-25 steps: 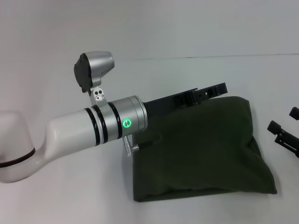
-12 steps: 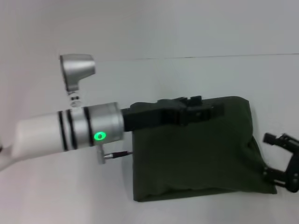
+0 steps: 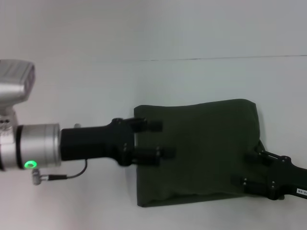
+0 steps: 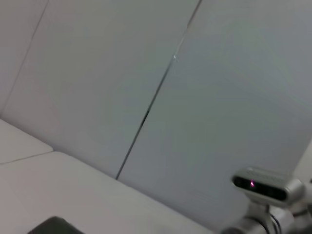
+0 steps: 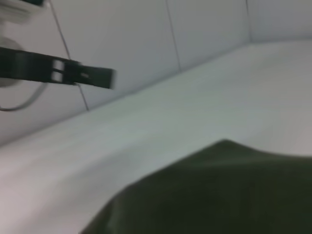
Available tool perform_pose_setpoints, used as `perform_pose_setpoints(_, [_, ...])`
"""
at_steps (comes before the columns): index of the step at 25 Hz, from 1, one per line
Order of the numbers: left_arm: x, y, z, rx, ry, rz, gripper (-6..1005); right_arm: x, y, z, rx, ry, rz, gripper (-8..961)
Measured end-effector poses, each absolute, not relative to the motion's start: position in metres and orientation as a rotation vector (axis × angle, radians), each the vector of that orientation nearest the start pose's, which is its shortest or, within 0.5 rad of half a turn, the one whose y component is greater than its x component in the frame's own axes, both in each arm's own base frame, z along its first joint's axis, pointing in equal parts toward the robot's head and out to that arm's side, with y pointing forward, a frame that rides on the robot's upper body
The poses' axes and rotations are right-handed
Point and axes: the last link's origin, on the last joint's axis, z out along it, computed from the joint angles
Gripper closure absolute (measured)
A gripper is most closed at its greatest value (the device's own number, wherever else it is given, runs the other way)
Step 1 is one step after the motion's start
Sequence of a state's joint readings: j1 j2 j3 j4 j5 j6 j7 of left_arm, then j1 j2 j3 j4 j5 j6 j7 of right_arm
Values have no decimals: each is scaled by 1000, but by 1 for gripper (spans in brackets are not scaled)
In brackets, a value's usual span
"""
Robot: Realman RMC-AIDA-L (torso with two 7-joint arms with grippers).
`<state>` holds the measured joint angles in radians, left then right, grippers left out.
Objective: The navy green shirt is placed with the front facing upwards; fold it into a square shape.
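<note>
The navy green shirt [image 3: 201, 148] lies folded into a rough square on the white table [image 3: 76, 91], plain green side up; its lettering and neck label are hidden. My left gripper [image 3: 160, 140] reaches in from the left, open and empty, with its fingertips [image 3: 154, 125] over the shirt's left edge. My right gripper [image 3: 247, 170] comes in from the lower right, open and empty, over the shirt's right edge. The right wrist view shows the shirt [image 5: 219, 195] close up and the left gripper's finger [image 5: 73, 73] farther off. A dark corner of the shirt [image 4: 53, 226] shows in the left wrist view.
A pale wall [image 3: 153, 28] stands behind the table's far edge. The right arm's wrist camera [image 4: 263, 187] shows in the left wrist view. Bare table surface lies to the left of the shirt and behind it.
My left arm has drawn back to the left, its gripper moving from the shirt's far edge to its left edge. My right gripper has moved in from the right onto the shirt's right edge.
</note>
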<state>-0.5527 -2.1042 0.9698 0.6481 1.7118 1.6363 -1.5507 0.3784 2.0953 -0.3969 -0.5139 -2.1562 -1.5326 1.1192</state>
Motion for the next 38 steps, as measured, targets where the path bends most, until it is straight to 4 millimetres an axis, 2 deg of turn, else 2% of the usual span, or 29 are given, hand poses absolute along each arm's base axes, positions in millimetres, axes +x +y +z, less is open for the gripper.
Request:
perform_pose_setpoints(5, [-212,306,-26,-2972,-682,-943,65,348,273,-10,-2475,798,589,66])
perform_pose_setpoints(15, [-219,301,-26,-2960,-711,-938,76,365,285,9,-2302,836,544,66])
perform_pose_setpoints(20, [-220,301,-25,-2947,-716,-946,83,352,287,32,-2241,764,705,66])
perform_pose_setpoints(23, [-222,302,-21,-2924,-712,-962,87,340,297,35,-2239,721,768,66])
perform_pose_setpoints(26, [-222,303,-20,-2915,-699,-970,91,329,314,23,-2276,724,746,66])
perform_pose_setpoints(32, [-222,303,-20,-2913,-678,-973,99,310,342,-16,-2363,754,654,66])
perform_pose_setpoints(38, [-223,303,-19,-2901,-671,-982,108,315,360,-33,-2316,831,511,66])
